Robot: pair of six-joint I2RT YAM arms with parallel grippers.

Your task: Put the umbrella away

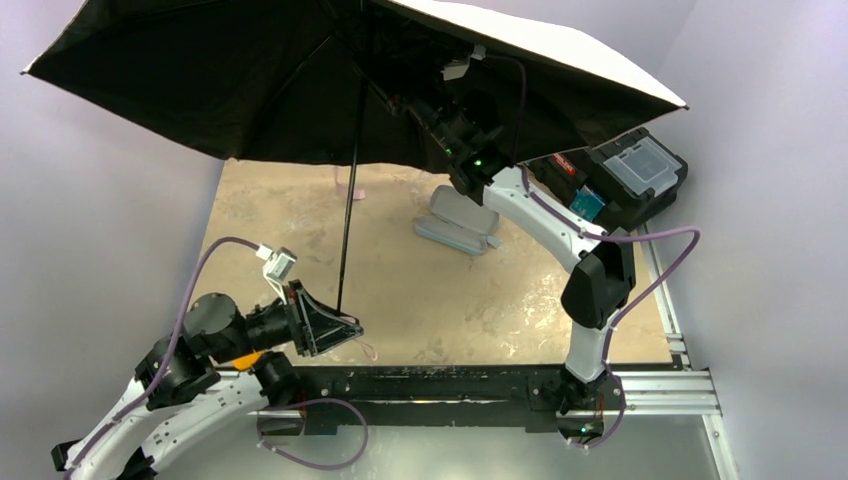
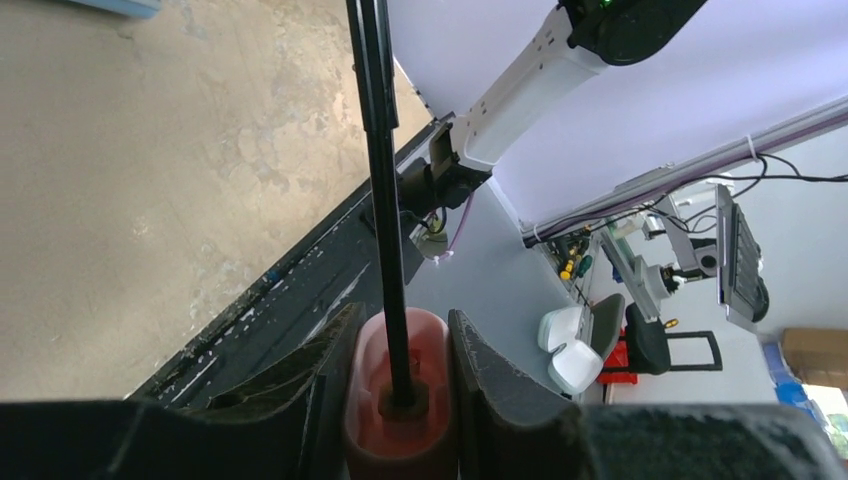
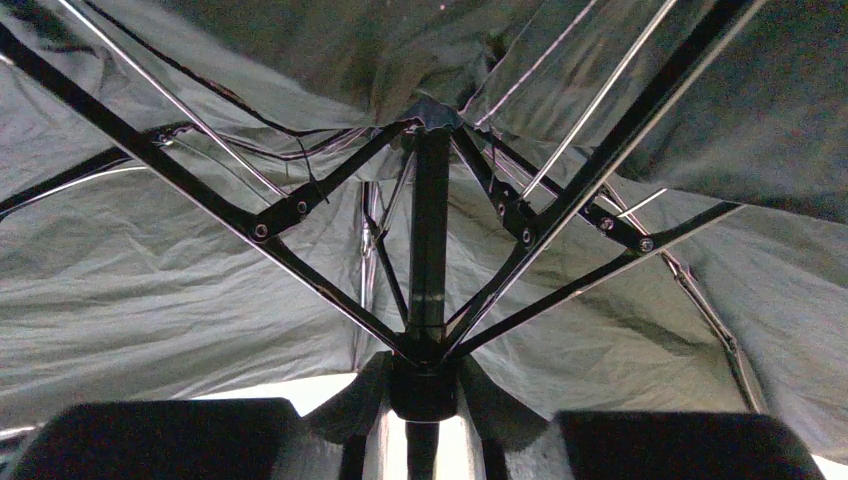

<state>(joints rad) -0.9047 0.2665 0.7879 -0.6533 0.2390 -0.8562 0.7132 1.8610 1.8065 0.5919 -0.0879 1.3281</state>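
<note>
The umbrella [image 1: 250, 80] is open and held up over the far half of the table, black lining down, pale canopy top showing at the right. Its thin black shaft [image 1: 348, 215] runs down to my left gripper [image 1: 345, 328], which is shut on the small pink handle [image 2: 398, 400]. My right gripper [image 1: 425, 112] is up under the canopy. In the right wrist view its fingers [image 3: 352, 400] close on the black runner [image 3: 424, 385] where the ribs meet the shaft.
A grey oval hard case [image 1: 458, 224] lies on the tan table [image 1: 440, 300] under the canopy. A black box with a clear lid [image 1: 630, 175] stands at the far right. Purple walls stand on both sides.
</note>
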